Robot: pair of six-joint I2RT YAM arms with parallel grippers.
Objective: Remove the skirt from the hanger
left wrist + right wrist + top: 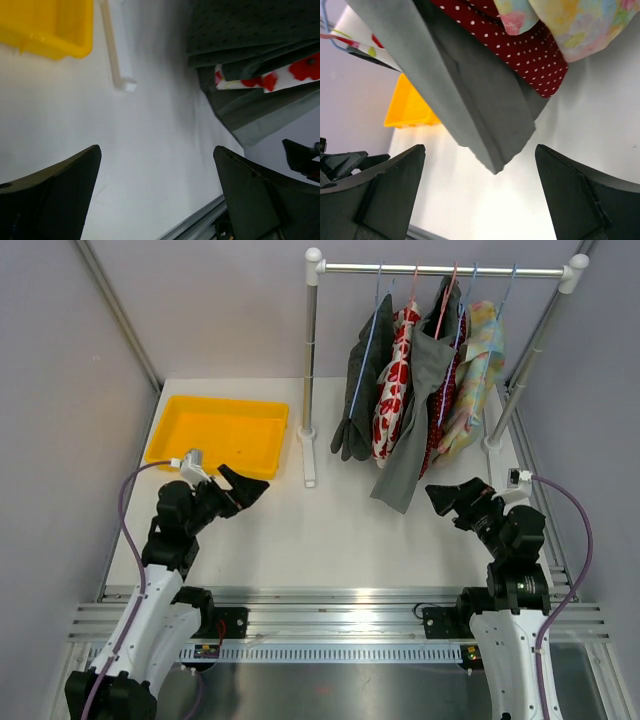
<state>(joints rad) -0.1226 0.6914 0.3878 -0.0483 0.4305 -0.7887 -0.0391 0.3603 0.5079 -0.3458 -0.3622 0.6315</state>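
Observation:
Several garments hang on hangers from a rail at the back right: a dark grey one, a white one with red poppies, a long grey one, a red dotted one and a pastel floral one. I cannot tell which is the skirt. My left gripper is open and empty over the table, left of the rack. My right gripper is open and empty just right of the grey garment's hem, which hangs between its fingers in the right wrist view.
A yellow tray sits at the back left. The rack's white post and foot stand between the tray and the clothes. Grey walls close in both sides. The left wrist view shows bare table, the tray and the foot.

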